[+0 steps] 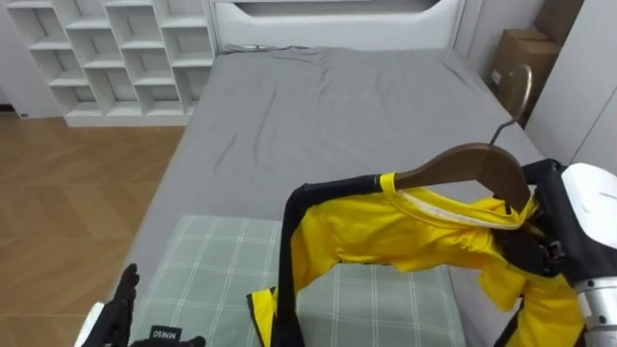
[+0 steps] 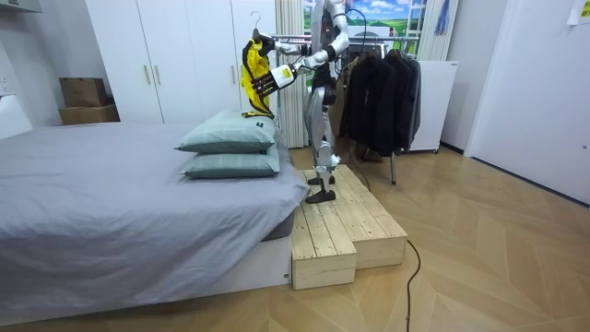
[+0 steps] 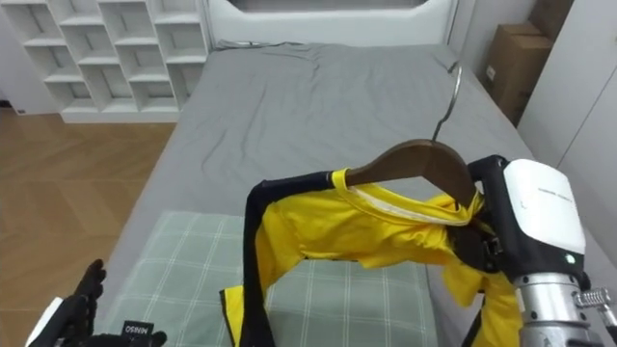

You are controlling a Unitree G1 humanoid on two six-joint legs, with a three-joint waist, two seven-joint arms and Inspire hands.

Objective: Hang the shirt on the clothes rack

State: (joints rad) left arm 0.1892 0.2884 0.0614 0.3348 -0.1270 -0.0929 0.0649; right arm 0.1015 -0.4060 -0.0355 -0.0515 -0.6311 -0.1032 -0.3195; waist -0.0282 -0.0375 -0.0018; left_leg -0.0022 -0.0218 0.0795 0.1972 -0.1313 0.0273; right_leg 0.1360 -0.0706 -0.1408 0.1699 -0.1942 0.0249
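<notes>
The right hand [image 1: 530,253] is closed around one end of the brown wooden clothes hanger [image 1: 472,166], which carries the yellow, black-trimmed garment [image 1: 386,231] above the green checked pillow [image 1: 202,270] on the grey bed [image 1: 337,106]. The left hand [image 1: 118,306] hangs low beside the pillow's corner, fingers straight and empty.

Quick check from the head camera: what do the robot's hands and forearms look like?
Both hands are black. The left hand has slim fingers and a white shell at the wrist. The right hand, by the wooden hanger, sits below a glossy white forearm shell with small grey print, followed by a ribbed silver metal section.
</notes>
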